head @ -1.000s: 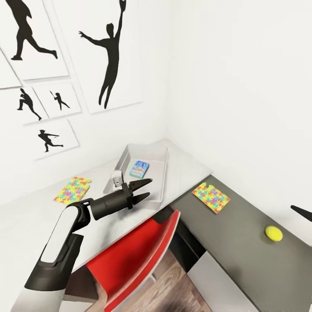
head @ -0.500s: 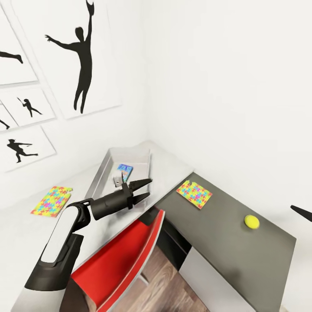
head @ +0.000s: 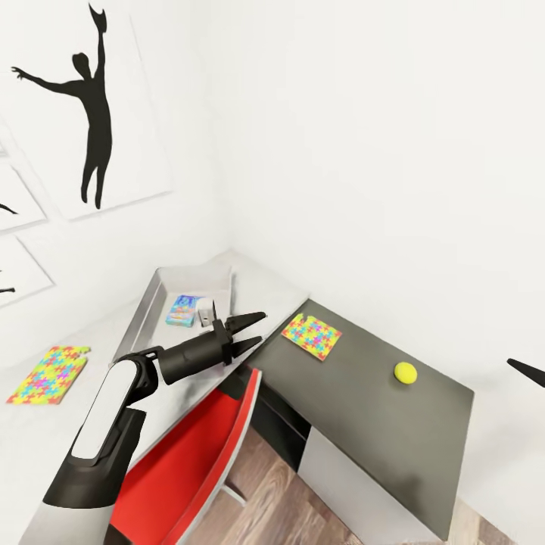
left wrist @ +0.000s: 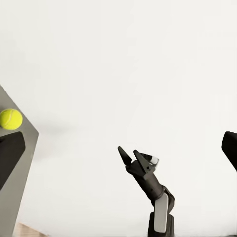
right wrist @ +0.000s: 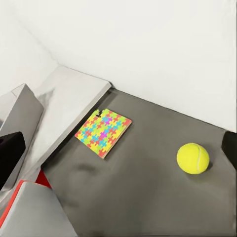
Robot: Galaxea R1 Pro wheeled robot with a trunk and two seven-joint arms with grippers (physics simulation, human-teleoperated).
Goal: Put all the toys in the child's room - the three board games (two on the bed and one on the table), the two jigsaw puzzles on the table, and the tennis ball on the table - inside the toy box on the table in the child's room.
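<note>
The ball [head: 406,372] sits alone on the dark desk [head: 363,409], well apart from the puzzle [head: 311,336] near the corner; a second puzzle [head: 47,373] lies on the light top. I reckon the ball is light, fuzzy and apt to roll, so pinch it across its middle. The bin [head: 144,318] holds a small blue game [head: 182,310]; its print is too blurred to read. The left gripper [head: 250,330] hangs with fingers apart, empty; the right gripper [left wrist: 132,157] looks parted too
</note>
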